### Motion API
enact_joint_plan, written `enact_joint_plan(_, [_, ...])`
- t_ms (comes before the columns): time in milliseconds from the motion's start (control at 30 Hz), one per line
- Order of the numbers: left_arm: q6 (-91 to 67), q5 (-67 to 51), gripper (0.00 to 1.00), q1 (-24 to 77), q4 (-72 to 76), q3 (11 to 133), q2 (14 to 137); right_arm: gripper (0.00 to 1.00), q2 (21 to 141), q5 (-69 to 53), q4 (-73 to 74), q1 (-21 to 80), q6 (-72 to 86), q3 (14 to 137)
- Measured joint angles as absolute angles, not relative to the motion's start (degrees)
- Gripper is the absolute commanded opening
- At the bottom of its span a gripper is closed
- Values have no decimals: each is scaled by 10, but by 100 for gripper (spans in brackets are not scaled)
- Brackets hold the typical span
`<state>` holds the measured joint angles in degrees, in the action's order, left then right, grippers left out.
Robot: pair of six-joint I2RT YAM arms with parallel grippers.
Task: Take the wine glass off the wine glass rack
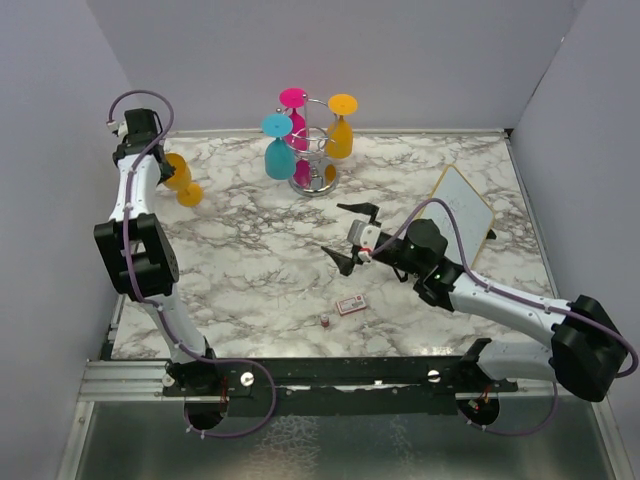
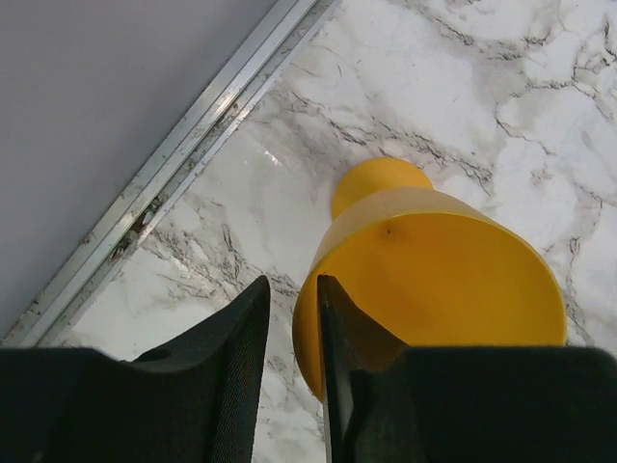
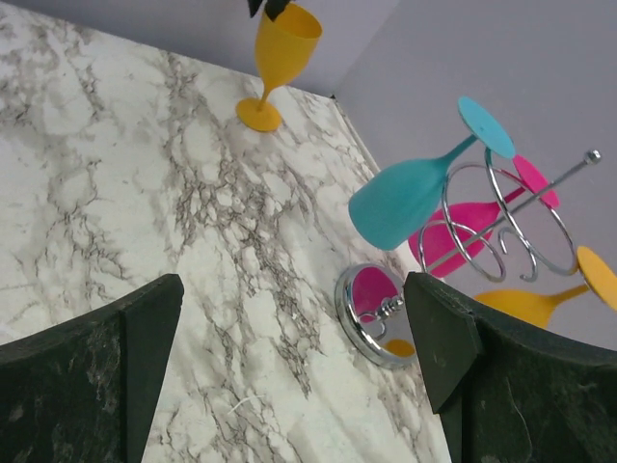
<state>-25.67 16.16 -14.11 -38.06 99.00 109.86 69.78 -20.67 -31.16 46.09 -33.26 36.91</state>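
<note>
The left claw (image 2: 294, 289) opens around the smooth rim of the opaque yellow wine glass (image 2: 434, 260), its round foot on the marble-patterned table (image 1: 250, 270) (well apart from the shiny chrome wire rack (image 1: 318, 178)). The right claw (image 1: 336, 228) hangs spread wide.

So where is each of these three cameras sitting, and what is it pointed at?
Top external: fixed above and behind the bases, looking down on the white marble table; left arm and right arm both show.
Left wrist: on the left arm, looking down past the black left end effector at a standing yellow plastic wine glass.
Right wrist: low on the right arm, facing the shiny chrome wire rack, framed by the open right end effector.
Shared: all three see that standing glass.
</note>
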Motion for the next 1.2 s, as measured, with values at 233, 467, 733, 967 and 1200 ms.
enact_joint_plan(233, [-258,119,57,-174,-382,990,1098,100,698,-127,-312,461,-220,390])
enact_joint_plan(467, [-258,62,76,-194,-373,959,1050,100,697,-107,-291,461,-156,392])
enact_joint_plan(733, [-258,16,79,-196,-322,895,937,100,680,-92,-259,461,-128,393])
enact_joint_plan(967, [-258,2,80,-156,-243,807,850,100,635,-16,-224,461,-85,393])
enact_joint_plan(1200, [-236,-25,80,-24,-158,748,789,100,628,31,-173,461,-45,408])
